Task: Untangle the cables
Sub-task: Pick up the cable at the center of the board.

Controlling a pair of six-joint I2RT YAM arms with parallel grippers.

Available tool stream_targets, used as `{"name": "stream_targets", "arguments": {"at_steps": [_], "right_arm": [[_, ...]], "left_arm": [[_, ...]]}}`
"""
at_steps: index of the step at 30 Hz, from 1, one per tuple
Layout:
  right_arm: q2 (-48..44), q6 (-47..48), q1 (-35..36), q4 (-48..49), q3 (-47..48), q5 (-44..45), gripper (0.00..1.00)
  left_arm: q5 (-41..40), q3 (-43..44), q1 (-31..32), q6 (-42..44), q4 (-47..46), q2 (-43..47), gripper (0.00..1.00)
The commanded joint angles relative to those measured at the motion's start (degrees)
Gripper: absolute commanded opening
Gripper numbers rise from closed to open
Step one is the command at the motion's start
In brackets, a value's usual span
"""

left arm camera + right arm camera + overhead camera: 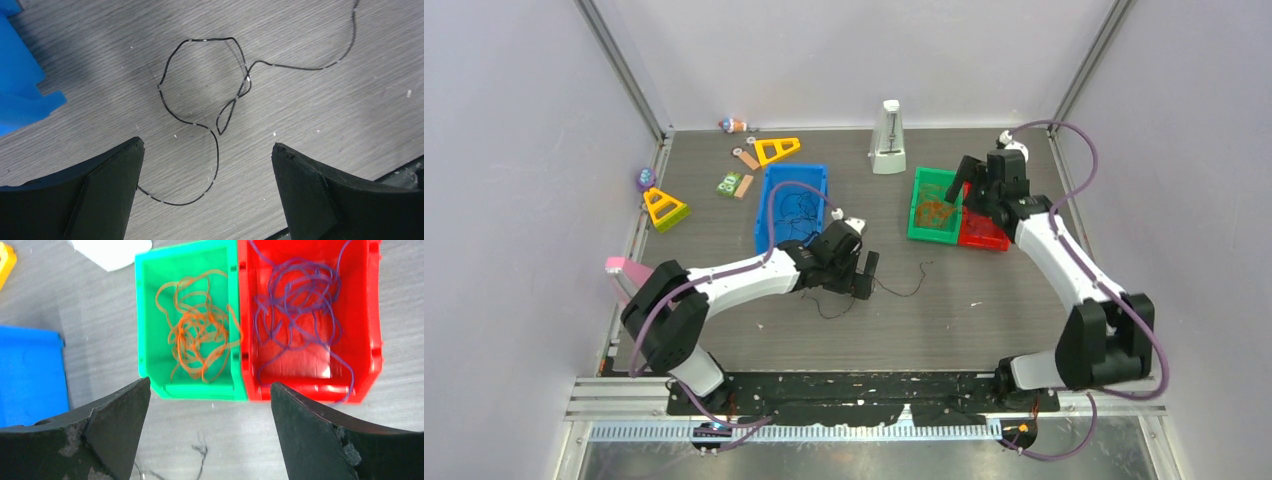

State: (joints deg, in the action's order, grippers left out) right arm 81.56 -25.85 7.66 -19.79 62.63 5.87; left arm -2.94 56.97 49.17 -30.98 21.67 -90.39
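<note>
left fingers (95, 200) spread, empty; black cable (218, 155) loop between, just ahead; right fingers (100, 440) spread.

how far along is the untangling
Nearly done: orange cables sit in the green bin, purple cables in the red bin, dark cables in the blue bin. Nothing is gripped: the open left gripper hovers over a black strand on the table, not yet binned. The right gripper is open.

A lab cell: plain lilac walls (514, 150), aluminium framing (621, 68).
</note>
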Motion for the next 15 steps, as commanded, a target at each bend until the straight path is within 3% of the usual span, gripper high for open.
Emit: {"name": "stream_targets", "arguments": {"at_steps": [1, 7, 11, 15], "right_arm": [[-8.91, 3.12, 4.43, -3.56, -6.56, 0.34, 0.95], [-15.48, 3.03, 13.6, -3.56, -16.61, -1.65, 0.97], [-12.25, 2.84, 17.96, -2.57, -19.85, 0.29, 1.0], [-7.52, 2.38, 20.53, -0.67, -20.35, 1.9, 0.93]], "left_arm": [[-1.48, 1.63, 0.23, -1.01, -2.6, -3.16, 1.0], [-0.78, 1.08, 0.3, -1.54, -3.3, -4.96, 0.93], [-0.8, -0.11, 0.49, -1.84, -3.72, -5.23, 0.88], [0.32, -1.3, 0.58, -2.45, -5.2, -5.77, 0.79]]}}
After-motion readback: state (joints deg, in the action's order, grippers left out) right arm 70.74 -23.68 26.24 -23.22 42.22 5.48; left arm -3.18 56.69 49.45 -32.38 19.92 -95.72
